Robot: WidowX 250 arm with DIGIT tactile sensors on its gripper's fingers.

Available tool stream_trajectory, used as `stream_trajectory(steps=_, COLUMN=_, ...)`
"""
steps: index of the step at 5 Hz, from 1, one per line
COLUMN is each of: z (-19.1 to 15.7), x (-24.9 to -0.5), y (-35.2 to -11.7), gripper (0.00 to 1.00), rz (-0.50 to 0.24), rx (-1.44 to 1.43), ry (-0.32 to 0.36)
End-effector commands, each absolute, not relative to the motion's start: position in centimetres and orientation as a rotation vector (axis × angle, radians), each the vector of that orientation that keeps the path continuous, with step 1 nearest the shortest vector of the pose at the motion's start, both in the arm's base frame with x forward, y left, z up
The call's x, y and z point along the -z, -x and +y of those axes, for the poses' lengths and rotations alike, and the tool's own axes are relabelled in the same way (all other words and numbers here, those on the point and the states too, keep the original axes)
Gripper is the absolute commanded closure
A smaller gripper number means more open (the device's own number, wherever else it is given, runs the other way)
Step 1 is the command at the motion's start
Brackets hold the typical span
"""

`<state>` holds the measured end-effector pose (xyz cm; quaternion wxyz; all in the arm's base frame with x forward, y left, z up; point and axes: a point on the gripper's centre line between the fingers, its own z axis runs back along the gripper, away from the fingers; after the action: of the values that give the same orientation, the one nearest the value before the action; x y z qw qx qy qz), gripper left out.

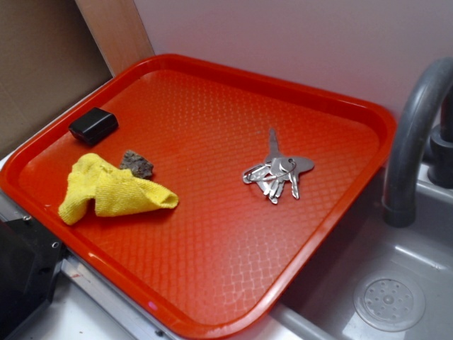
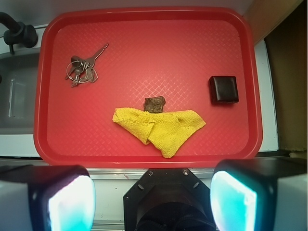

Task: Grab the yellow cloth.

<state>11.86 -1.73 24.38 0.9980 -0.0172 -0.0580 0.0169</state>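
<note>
While the gripper (image 2: 153, 202) hangs above the near edge of the red tray (image 2: 144, 14), its two pale fingers (image 2: 72, 204) stand wide apart at the bottom of the wrist view with nothing between them. Just beyond them, the yellow cloth (image 2: 161, 126) lies crumpled on the tray's near side, folded over itself and free of any grip. Touching its far edge sits a small brown-grey rock (image 2: 154, 104). Off to one side, well apart from the cloth, a small black box (image 2: 223, 89) rests near the tray's rim. Toward the opposite far corner lies a bunch of keys (image 2: 83, 69) on a ring. Past the tray on the keys' side are a grey faucet (image 1: 414, 134) and the sink (image 1: 389, 301) with its round drain
</note>
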Motion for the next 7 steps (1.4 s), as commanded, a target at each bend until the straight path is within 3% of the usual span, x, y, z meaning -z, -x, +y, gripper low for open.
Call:
stream_trajectory(steps=1, z=-1.7, x=-24.4, y=-11.9, gripper=0.0, rz=-0.116, rx=-0.034, ry=0.034)
stream_trajectory(steps=2, z=0.6, x=-19.4, y=-13.2, gripper=0.0, rz=-0.101, rx=-0.019, ry=0.064)
stream_trajectory(steps=3, z=0.7, x=-14.5, y=-14.2, gripper=0.0, rz=-0.12, rx=0.134, ry=0.051)
stream_trajectory(steps=4, z=0.5, x=-9.5, y=-14.8, gripper=0.0, rz=-0.121, rx=0.164, ry=0.011)
stream_trajectory(steps=5, z=-1.9, x=-5.2, y=-16.1, gripper=0.0, rz=-0.082, rx=0.249, ry=-0.104)
stream_trajectory(steps=6, z=-2.7, x=-3.2, y=-16.2, gripper=0.0, rz=-0.099, rx=0.282, ry=-0.092)
stream_trajectory(steps=7, z=-2.6, x=-0.2, y=-16.7, gripper=0.0, rz=-0.061, rx=0.282, ry=-0.107)
